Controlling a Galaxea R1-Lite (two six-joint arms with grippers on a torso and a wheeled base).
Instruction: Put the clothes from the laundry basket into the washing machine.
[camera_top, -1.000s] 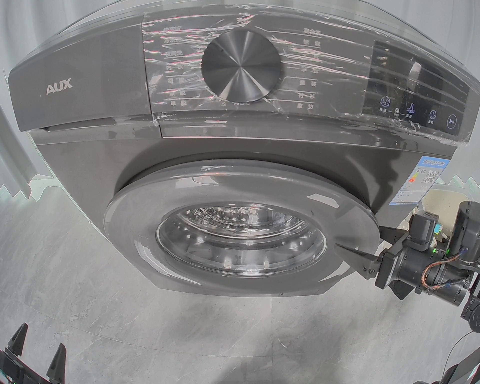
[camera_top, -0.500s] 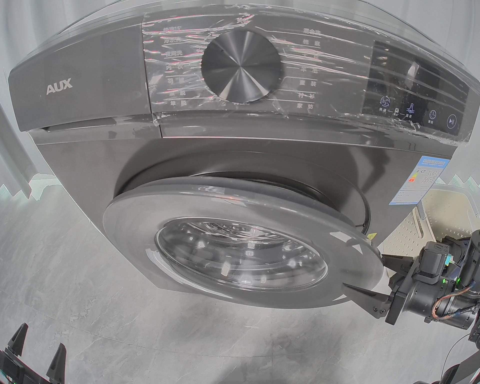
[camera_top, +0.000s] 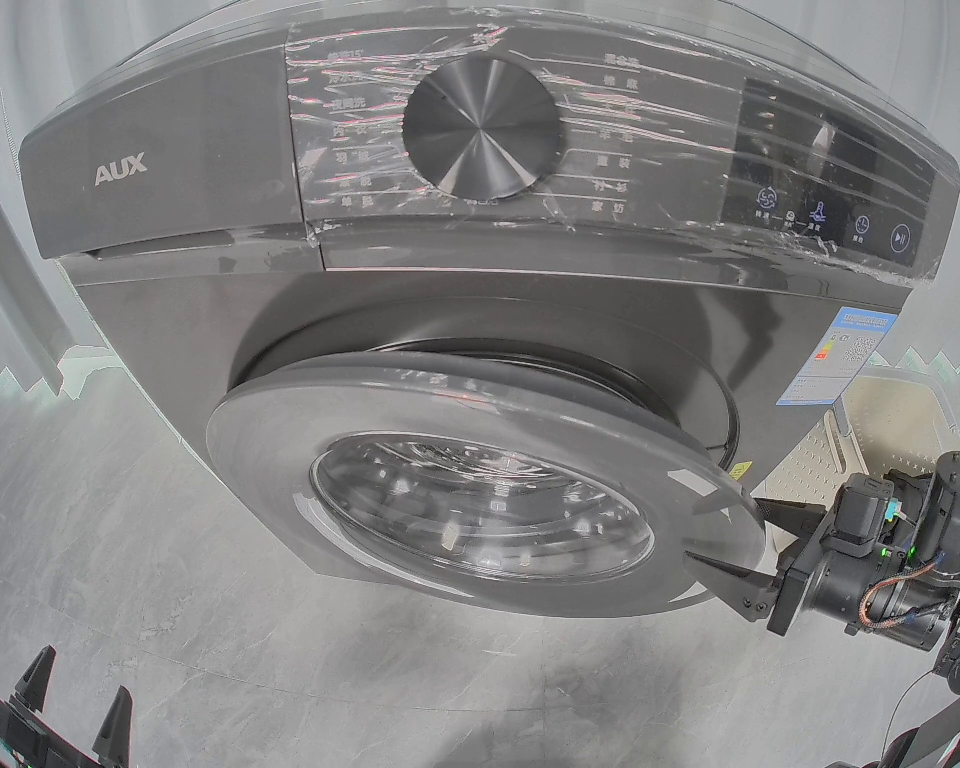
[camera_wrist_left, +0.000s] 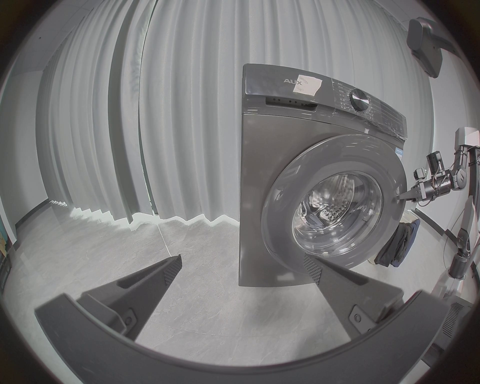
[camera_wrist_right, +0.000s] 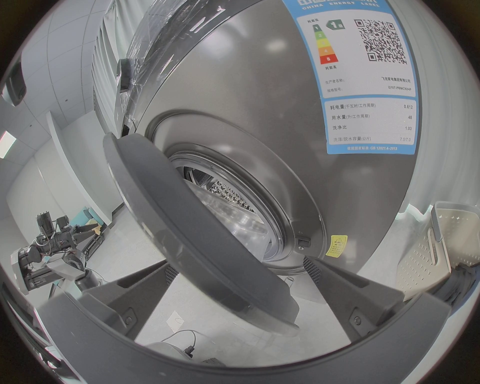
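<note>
while the door (camera_top: 480, 400) stands ajar, dark clothes (camera_wrist_left: 397, 245) drape the laundry basket (camera_top: 890, 420).

washing machine (camera_top: 180, 330): dark grey | laundry basket (camera_top: 890, 420): cream, perforated | label (camera_top: 850, 355): blue-white | floor (camera_top: 300, 650): pale grey marbled

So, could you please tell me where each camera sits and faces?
Head view: on the head, facing down at the washing machine; right hand at the door, left hand low.
Left wrist view: well back, facing the machine's front; own fingers.
Right wrist view: beside the door, facing the drum; own fingers.
Shared: the ajar door.
</note>
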